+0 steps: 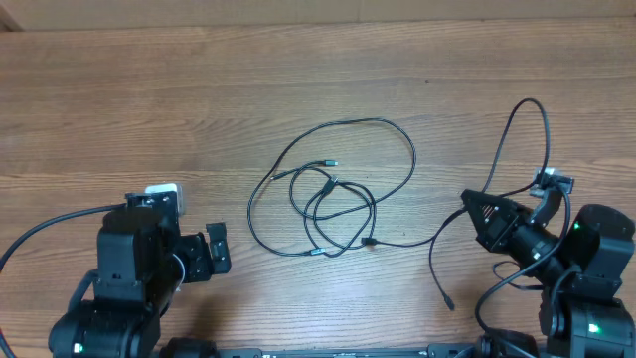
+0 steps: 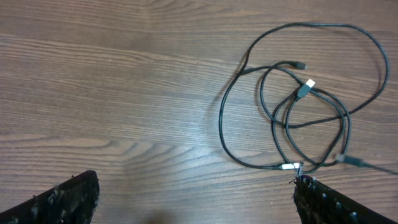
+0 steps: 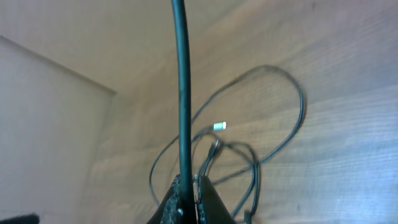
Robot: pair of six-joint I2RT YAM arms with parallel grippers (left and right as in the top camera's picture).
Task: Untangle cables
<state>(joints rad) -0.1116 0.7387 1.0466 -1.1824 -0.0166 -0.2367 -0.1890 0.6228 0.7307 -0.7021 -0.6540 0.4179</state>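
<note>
wood-grain table (image 1: 318, 60) has bare room on all sides of the cables (image 1: 335, 184), which lie in loose crossing loops at the centre, approx. between the two arms. the far edge of the table runs along the top of the overhead view. in the right wrist view an edge also shows at the left, w/ a pale surface beyond. left gripper (image 2: 196, 202) is raised near the front, left of the loops and apart from them, its fingers (image 2: 68, 199) spread wide w/ nothing between. right gripper (image 1: 467, 202) points toward the centre, tips pressed together, pinching one cable (image 3: 181, 93). from the tips this cable trails to the tangle.
</note>
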